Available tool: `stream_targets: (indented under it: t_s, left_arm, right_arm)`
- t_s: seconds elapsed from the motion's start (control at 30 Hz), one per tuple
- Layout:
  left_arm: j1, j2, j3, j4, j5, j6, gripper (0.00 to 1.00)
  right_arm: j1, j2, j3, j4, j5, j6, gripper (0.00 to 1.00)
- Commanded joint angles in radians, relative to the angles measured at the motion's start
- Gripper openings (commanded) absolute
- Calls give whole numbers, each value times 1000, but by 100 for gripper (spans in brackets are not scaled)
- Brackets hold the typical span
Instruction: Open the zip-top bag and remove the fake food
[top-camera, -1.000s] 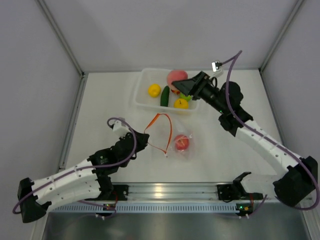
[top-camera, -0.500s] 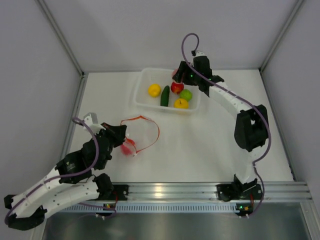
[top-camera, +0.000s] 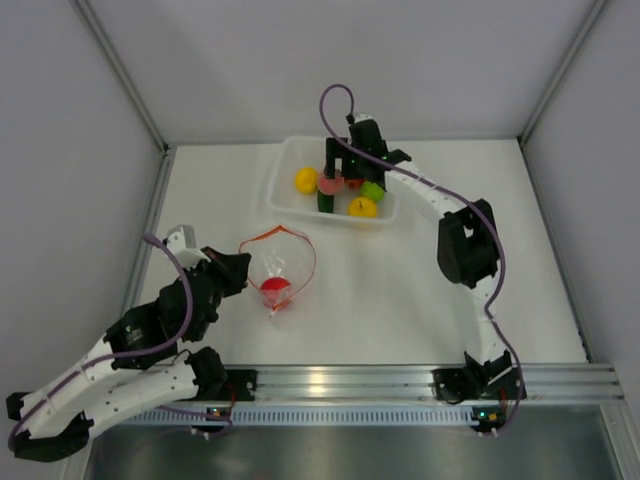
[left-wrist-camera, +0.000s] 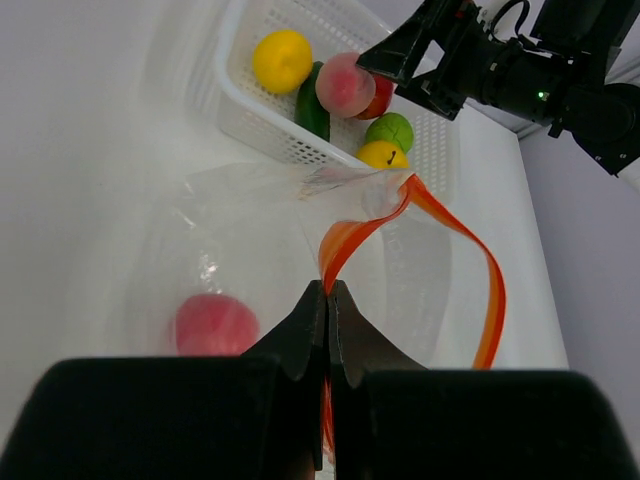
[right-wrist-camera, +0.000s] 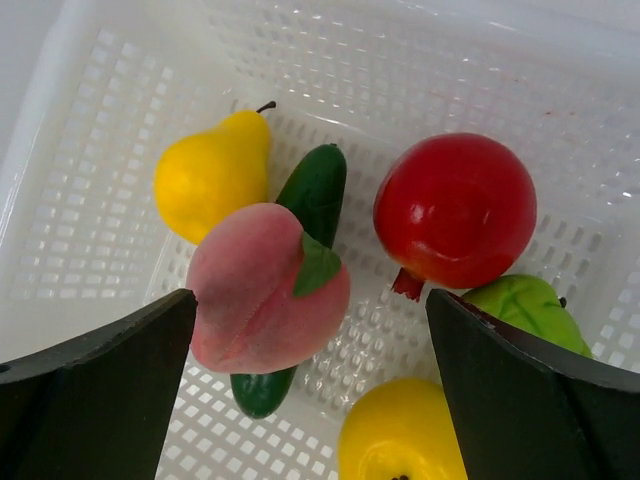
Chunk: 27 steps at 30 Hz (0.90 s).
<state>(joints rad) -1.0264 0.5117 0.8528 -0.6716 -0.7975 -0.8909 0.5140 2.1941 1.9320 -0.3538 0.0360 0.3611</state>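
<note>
While left gripper (left-wrist-camera: 327, 290) pinches the orange zip strip (left-wrist-camera: 445, 218) of the zip-top bag (left-wrist-camera: 240, 220), mouth gaping at table (top-camera: 400, 280) left-centre (one red fruit (left-wrist-camera: 215, 325) inside), right gripper (right-wrist-camera: 310, 300) hangs spread over the pink peach (right-wrist-camera: 255, 290) in the white basket (right-wrist-camera: 60, 150), far side.

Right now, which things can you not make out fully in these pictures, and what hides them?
1. Right wrist view: the middle of the cucumber lies under the peach.
2. Same view: the light-green fruit is partly behind a finger of the right gripper; the lower yellow fruit is cut by the bottom edge.
3. Left wrist view: the left gripper covers the strip of the zip-top bag where it pinches it.
</note>
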Motion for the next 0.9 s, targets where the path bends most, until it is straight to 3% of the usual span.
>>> stream_targets:
  t_s: [0.0, 0.13, 0.2, 0.3, 0.43, 0.57, 0.7, 0.87]
  left_arm:
    - [2, 4, 5, 1, 37, -2, 0]
    - [3, 65, 9, 7, 61, -43, 0]
    - [3, 89, 12, 13, 72, -55, 0]
    - [3, 137, -1, 64, 112, -62, 0]
    - [3, 189, -18, 142, 162, -56, 0]
    - [3, 240, -21, 197, 179, -51, 0]
    - [3, 283, -28, 242, 199, -46, 0]
    - [3, 320, -35, 291, 228, -52, 0]
  right_arm:
    - [-2, -124, -13, -1, 71, -39, 99]
    - [-6, -328, -178, 68, 38, -16, 99]
    - [-37, -405, -310, 143, -124, 42, 99]
    - [-65, -565, -480, 209, -244, 75, 98]
    - [-60, -768, -623, 185, -369, 88, 80]
    - [-10, -940, -757, 116, -309, 70, 71]
    - [128, -1085, -826, 87, -213, 85, 63]
    - [335, -1120, -849, 87, -87, 134, 54]
